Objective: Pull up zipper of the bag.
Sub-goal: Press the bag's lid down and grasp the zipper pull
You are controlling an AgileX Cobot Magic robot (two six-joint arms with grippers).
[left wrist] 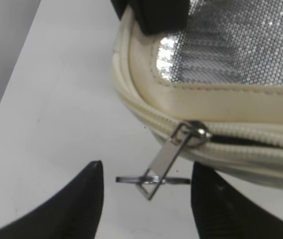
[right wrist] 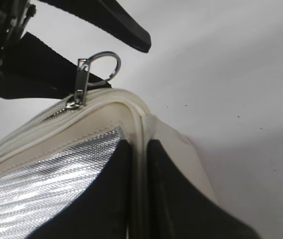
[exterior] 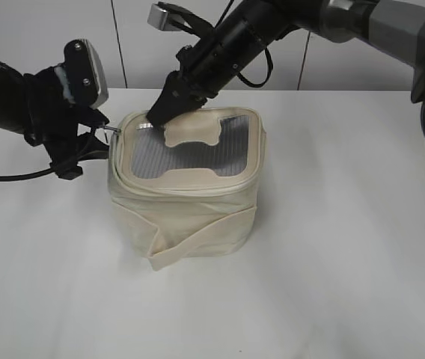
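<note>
A cream bag (exterior: 186,206) with a silver mesh top (exterior: 190,153) stands on the white table. Its zipper pull (left wrist: 164,159), a flat metal tab with a ring (left wrist: 151,179), hangs off the slider (left wrist: 196,132) at the bag's left corner; it also shows in the right wrist view (right wrist: 84,79). My left gripper (left wrist: 146,199) is open, its fingers either side of the ring, not touching it. My right gripper (right wrist: 140,174) is shut on the bag's top rim (right wrist: 140,124) at the back left corner (exterior: 164,112).
The white table (exterior: 332,247) spreads around the bag. A loose cream strap (exterior: 190,247) hangs across the bag's front. A white wall with panel seams stands behind.
</note>
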